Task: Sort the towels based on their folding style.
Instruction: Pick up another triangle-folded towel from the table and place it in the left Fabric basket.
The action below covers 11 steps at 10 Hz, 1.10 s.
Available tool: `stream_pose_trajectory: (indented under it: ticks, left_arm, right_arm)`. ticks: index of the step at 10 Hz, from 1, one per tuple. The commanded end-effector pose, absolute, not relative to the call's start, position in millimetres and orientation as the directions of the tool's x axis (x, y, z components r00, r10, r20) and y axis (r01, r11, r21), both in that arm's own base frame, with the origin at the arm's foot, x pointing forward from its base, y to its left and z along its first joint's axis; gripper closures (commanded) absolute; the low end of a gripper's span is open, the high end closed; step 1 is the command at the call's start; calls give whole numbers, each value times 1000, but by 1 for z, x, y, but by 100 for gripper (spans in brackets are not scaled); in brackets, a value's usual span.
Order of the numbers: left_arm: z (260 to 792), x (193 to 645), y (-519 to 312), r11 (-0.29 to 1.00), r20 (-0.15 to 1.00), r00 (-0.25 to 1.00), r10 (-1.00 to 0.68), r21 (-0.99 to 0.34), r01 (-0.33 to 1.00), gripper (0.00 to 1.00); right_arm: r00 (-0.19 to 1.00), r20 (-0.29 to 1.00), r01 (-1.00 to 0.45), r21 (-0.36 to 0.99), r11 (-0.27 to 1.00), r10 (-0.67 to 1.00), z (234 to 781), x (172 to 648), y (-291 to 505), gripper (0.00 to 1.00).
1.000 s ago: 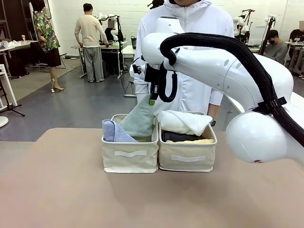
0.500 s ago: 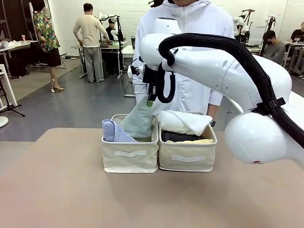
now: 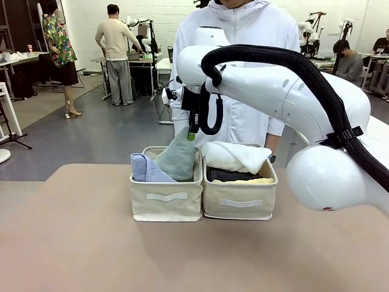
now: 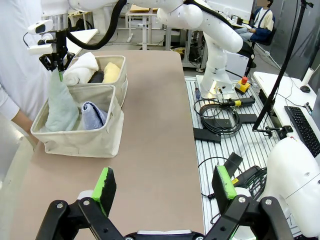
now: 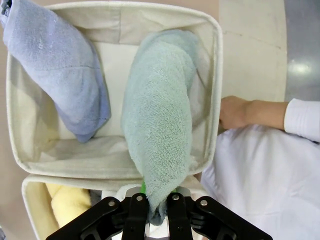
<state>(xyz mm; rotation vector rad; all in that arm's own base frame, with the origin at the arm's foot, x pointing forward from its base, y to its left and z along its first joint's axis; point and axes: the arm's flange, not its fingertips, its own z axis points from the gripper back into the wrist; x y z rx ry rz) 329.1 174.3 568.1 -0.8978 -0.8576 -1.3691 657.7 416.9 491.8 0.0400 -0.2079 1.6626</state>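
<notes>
Sage-green terry towel (image 3: 179,159) is hanging from the right end effector (image 3: 191,130), whose fingers are clenching its top corner; its lower part is sitting inside the left beige fabric bin (image 3: 166,201), just beside the light blue terry towel (image 3: 146,170). The right beige fabric bin (image 3: 239,201) is holding the mostly visible white rolled towel (image 3: 234,156) and concealing most of a dark one and the yellow one. The left end effector (image 4: 162,187) is hanging released above the table (image 4: 150,150).

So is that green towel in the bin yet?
Partly: the green towel sits in the left bin, its tip pinched by the right gripper.
</notes>
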Motion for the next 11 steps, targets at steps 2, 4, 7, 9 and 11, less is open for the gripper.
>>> stream_pose_trajectory:
  ticks: [2, 4, 7, 9, 11]
  left_arm:
    - [568, 329, 175, -4, 912, -1, -411, -1, 1000, 0]
    - [568, 329, 175, -4, 912, -1, -411, -1, 1000, 0]
    - [568, 329, 175, -4, 912, -1, -411, -1, 1000, 0]
    - [568, 329, 175, -4, 912, -1, -411, -1, 1000, 0]
    - [568, 329, 175, -4, 912, -1, -411, -1, 1000, 0]
  right_arm:
    - [-110, 119, -991, -86, -100, 987, 462, 623, 403, 89]
    - [-108, 94, -994, -47, -103, 990, 447, 629, 408, 89]
    - [-101, 68, -995, -16, -100, 993, 432, 635, 414, 89]
    - [-100, 57, -995, -3, -100, 993, 426, 638, 417, 89]
    - [-103, 56, -995, -6, -103, 993, 426, 636, 418, 69]
